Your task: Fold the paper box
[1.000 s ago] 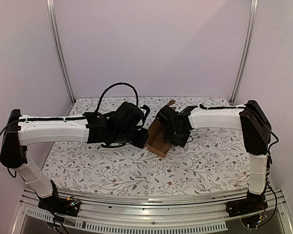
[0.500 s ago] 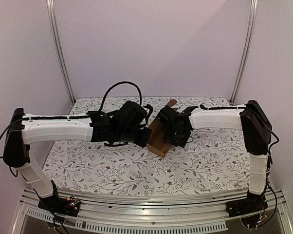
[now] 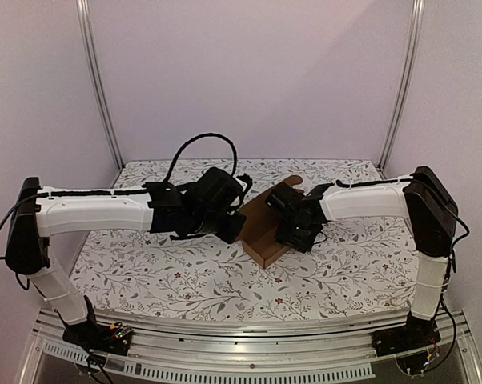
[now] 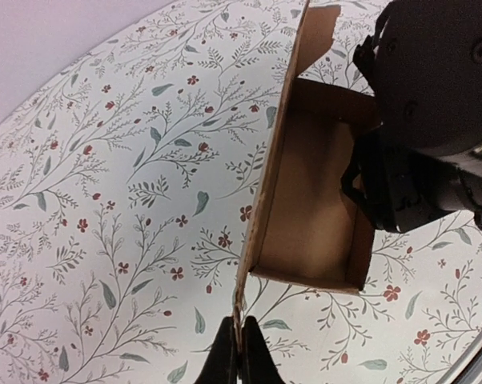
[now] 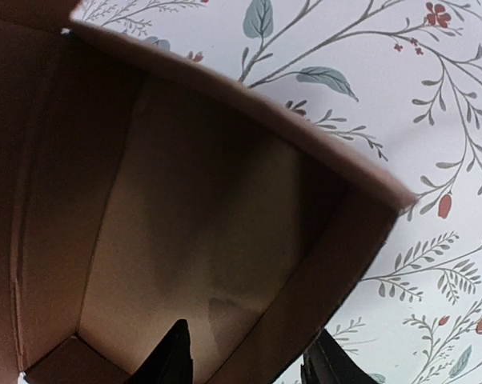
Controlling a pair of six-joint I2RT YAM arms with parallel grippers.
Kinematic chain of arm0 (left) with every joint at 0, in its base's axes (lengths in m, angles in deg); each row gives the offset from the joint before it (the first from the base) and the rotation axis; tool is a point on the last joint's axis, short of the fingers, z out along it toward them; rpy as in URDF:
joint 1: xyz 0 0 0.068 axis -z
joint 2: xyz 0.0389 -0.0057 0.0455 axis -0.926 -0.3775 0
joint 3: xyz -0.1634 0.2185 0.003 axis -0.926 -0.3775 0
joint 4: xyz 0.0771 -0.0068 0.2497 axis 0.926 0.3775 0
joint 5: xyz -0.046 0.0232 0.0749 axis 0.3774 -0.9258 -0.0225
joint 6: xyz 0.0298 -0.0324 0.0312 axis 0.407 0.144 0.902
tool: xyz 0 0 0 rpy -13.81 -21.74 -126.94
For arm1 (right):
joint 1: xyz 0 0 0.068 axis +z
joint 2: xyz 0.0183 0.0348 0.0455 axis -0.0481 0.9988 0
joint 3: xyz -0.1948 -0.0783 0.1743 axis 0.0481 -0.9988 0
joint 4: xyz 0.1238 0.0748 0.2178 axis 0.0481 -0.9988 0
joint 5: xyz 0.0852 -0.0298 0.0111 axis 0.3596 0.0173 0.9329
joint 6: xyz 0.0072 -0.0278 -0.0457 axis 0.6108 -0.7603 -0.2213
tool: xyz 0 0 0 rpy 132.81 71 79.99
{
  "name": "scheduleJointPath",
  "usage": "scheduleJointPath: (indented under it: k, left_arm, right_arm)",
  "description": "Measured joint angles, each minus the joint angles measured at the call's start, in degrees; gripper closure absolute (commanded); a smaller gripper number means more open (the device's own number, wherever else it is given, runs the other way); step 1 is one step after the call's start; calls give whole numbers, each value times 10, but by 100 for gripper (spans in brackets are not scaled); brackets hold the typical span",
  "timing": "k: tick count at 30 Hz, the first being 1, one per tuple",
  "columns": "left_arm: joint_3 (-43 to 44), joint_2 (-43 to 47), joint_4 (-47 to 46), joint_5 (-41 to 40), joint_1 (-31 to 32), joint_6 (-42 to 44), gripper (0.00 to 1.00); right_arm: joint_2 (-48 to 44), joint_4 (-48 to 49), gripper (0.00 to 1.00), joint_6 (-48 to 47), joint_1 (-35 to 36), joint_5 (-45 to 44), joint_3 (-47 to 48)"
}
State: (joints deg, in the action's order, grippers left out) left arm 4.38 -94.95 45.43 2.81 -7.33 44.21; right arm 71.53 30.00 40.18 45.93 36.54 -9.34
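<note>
Brown cardboard forms the paper box point(image 3: 263, 234), which sits near the middle of the desk point(image 3: 145, 272), between the wrists of the two arms. It is partly shaped: an open oblong tray with a flat floor, upright side walls and a short wall closing its near end, the open side facing up. At the far end a taller piece of card with a notched edge rises past the tray.

The left claw point(image 4: 239, 356) is closed tight on the box's left side. Its two dark fingers are pressed together with the thin top edge of that wall pinched between them, close to the near corner. From the left wrist view the gripped wall runs straight away from the fingers toward the notched end.

The right claw point(image 5: 245, 364) stands parted and straddles the wall on the box's right side. One finger point(image 5: 173, 356) hangs inside the tray above its floor; the other sits outside, over the desk. Whether either finger touches the card cannot be told.

White covering printed with grey leafy sprigs and small red flowers lies over the desk all around the box.
</note>
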Motion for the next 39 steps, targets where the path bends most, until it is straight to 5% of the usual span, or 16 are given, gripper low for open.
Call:
scheduleJointPath:
  k: [12, 30, 39]
  left_arm:
    - [0, 24, 19, -20, 0, 111, 100]
    - [-33, 81, 45, 71, -40, 198, 100]
    - [-43, 106, 59, 160, -72, 209, 100]
  right_arm:
    - [-125, 56, 20, -149, 0, 5, -95]
    - [-311, 70, 16, -563, -16, 19, -151]
    - [-337, 94, 19, -667, -111, 196, -156]
